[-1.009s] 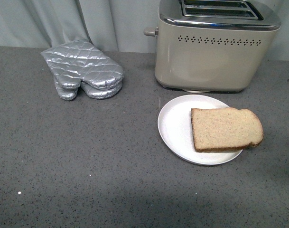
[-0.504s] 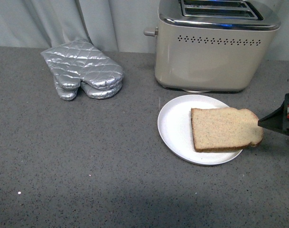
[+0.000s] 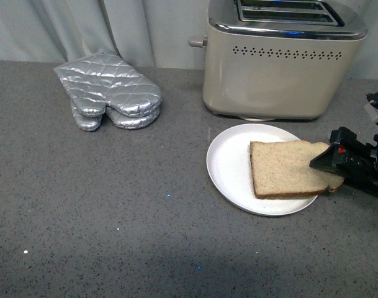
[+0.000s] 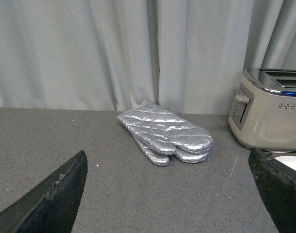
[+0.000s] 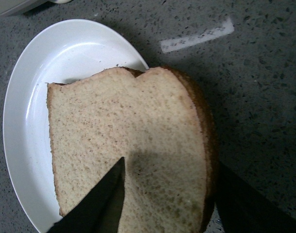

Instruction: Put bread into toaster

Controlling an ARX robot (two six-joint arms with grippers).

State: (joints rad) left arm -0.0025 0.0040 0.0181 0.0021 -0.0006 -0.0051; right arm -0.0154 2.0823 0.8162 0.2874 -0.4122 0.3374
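A slice of bread is shown lying flat on a round white plate, right of centre on a grey speckled counter. Its long axis runs left to right: the straight bottom edge faces left and the rounded, dark-crusted top points right, overhanging the plate's right rim. The crumb is light brown and finely speckled.

Just behind the plate a cream metal toaster is seen, with a shiny chrome top, two slots running left to right, a row of small holes and a knob on its left side. Nothing is seen between plate and toaster.

The black right gripper is seen at the bread's rounded end, its jaws spread. In the right wrist view one finger is over the face of the bread and the other outside the crust; contact cannot be made out.

Far left, a pair of quilted silver oven mitts is stacked before a pale curtain. The left gripper, jaws spread wide and empty, is shown facing the mitts
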